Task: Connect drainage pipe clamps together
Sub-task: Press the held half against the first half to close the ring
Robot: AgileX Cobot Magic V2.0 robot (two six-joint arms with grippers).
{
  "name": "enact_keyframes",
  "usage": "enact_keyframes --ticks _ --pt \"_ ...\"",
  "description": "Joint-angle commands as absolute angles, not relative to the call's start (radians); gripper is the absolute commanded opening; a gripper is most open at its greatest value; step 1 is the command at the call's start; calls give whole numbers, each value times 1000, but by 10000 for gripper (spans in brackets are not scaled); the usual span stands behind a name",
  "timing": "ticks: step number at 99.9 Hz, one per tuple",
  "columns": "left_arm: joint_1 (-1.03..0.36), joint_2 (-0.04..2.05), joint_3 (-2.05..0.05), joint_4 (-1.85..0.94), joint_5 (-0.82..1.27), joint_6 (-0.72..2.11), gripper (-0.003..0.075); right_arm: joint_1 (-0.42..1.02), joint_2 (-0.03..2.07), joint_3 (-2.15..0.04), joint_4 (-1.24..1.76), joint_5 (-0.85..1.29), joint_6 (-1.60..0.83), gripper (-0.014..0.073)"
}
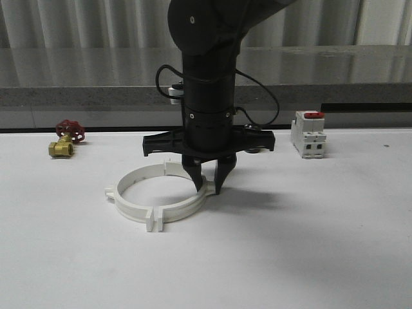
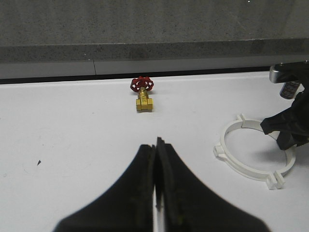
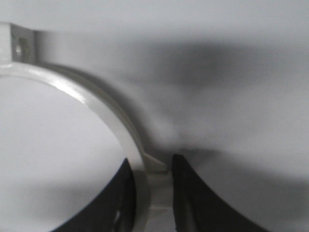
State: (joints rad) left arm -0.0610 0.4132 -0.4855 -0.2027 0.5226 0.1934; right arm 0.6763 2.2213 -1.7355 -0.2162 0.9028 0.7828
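The drainage pipe clamps lie together on the white table as one wide white ring, a left half [image 1: 125, 205] and a right half [image 1: 187, 207]. Paired tabs [image 1: 154, 222] stick out at the front and at the back. My right gripper [image 1: 206, 187] stands over the ring's right side, its fingers on either side of the rim at a small lug. Close up, the gripper [image 3: 151, 163] is shut on that rim [image 3: 91, 99], one finger inside the ring and one outside. My left gripper [image 2: 156, 142] hangs shut and empty, well left of the ring [image 2: 241, 166].
A brass valve with a red handwheel [image 1: 64, 141] lies at the back left, also seen ahead of the left gripper [image 2: 143, 94]. A white boxy switch with a red top [image 1: 308, 134] stands at the back right. A grey ledge [image 1: 77, 96] borders the table's far edge.
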Motion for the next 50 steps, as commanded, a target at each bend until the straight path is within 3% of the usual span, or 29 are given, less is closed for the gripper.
enact_keyframes --ticks 1,50 --pt "-67 418 -510 -222 451 193 -21 677 2157 -1766 -221 881 786 97" --pt "-67 418 -510 -222 451 193 -21 677 2157 -1766 -192 873 787 100"
